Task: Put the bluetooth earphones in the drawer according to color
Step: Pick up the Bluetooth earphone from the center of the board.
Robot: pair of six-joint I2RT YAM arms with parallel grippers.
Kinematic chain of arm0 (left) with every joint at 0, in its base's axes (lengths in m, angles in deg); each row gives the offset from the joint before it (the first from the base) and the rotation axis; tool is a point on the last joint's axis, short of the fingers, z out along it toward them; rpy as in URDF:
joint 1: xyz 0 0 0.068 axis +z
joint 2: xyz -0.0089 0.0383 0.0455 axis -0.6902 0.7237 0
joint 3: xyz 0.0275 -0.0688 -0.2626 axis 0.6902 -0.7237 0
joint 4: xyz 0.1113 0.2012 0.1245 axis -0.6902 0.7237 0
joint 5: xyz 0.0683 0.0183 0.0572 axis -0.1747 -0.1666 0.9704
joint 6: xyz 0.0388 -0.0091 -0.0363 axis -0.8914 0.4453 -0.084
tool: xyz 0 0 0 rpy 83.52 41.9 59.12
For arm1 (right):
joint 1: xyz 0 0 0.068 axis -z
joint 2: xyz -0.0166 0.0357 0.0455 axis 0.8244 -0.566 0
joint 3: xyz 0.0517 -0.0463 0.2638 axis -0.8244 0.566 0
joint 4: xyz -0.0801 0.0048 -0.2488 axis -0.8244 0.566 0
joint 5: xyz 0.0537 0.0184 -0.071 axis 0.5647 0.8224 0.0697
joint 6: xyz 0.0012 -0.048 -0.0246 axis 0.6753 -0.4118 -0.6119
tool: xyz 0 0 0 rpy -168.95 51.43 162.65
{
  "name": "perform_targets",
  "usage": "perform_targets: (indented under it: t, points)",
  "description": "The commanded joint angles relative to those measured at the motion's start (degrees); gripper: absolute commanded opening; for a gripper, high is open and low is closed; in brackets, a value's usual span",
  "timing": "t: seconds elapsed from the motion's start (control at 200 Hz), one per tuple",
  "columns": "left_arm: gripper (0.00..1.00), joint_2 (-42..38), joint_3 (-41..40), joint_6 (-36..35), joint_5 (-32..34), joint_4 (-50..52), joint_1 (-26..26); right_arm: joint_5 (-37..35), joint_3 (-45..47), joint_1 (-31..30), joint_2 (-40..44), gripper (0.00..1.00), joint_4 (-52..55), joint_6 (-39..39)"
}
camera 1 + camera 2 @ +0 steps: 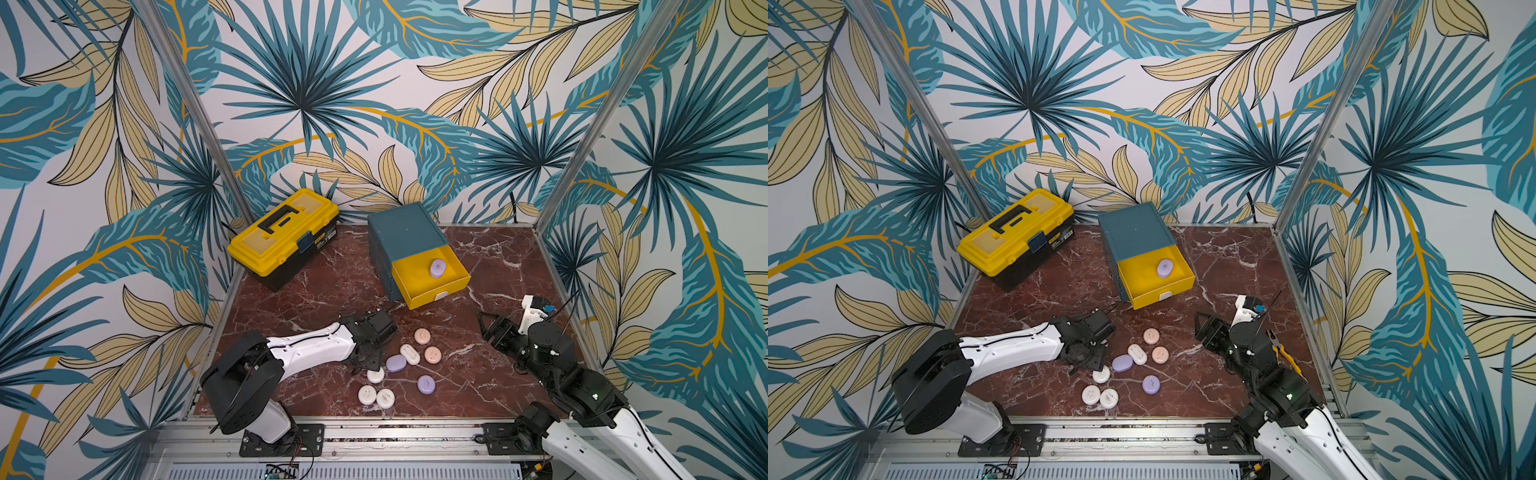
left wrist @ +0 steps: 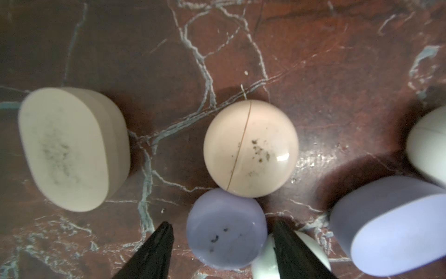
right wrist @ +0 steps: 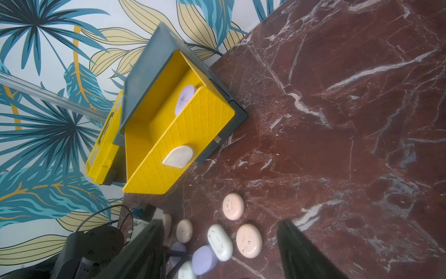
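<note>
Bluetooth earphones (image 1: 410, 354) lie mostly loose in a cluster on the marble table (image 1: 324, 299), near its front edge and between my two arms: pink, white and lilac cases, several of them touching. One lilac case (image 1: 437, 268) already sits inside the yellow top drawer (image 1: 415, 272), which stands pulled out of the teal chest (image 1: 405, 232) at the back of the table. My left gripper (image 2: 222, 227) hangs low over the left side of the cluster. On its wrist camera I see the jaws parted, with a second lilac case (image 2: 226, 232) between the two black fingers (image 2: 156, 253). One finger stands clear of the case. The other is just beside its edge, and I cannot tell whether it touches. That case rests against a pink case (image 2: 251, 147), and a white case (image 2: 313, 256) shows from behind the closer finger. My right gripper (image 1: 487, 328) is off to the right of the cluster, well apart from the chest, its jaws spread wide with nothing between them. A yellow toolbox (image 1: 282, 232) sits shut in the back left corner, near the chest but not touching it.
</note>
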Motion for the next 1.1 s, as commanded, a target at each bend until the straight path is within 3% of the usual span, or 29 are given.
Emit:
perform_targets:
  t: [0.0, 0.391, 0.636, 0.862, 1.097]
  points:
    - [0.68, 0.81, -1.64, -0.56, -0.74, -1.5, 0.29, 0.0, 0.18, 0.01, -0.38, 0.79, -0.35, 0.37]
    - [0.58, 2.28, -2.47, -0.83, -0.87, -2.85, 0.75, 0.09, 0.84, -0.03, 0.5, 0.79, -0.35, 0.76]
    - [0.46, 2.01, -2.4, -1.01, -0.71, -2.64, 0.89, 0.2, 0.93, -0.02, 0.76, 0.79, -0.34, 0.81]
    - [0.39, -4.86, 0.64, -1.51, 1.62, 3.73, -0.04, 0.1, 0.95, -0.06, 0.98, 0.79, -0.34, 0.85]
    - [0.37, -13.89, 9.89, -2.58, 5.51, 14.04, -2.48, -0.21, 0.69, -0.03, 1.28, 0.79, -0.35, 0.68]
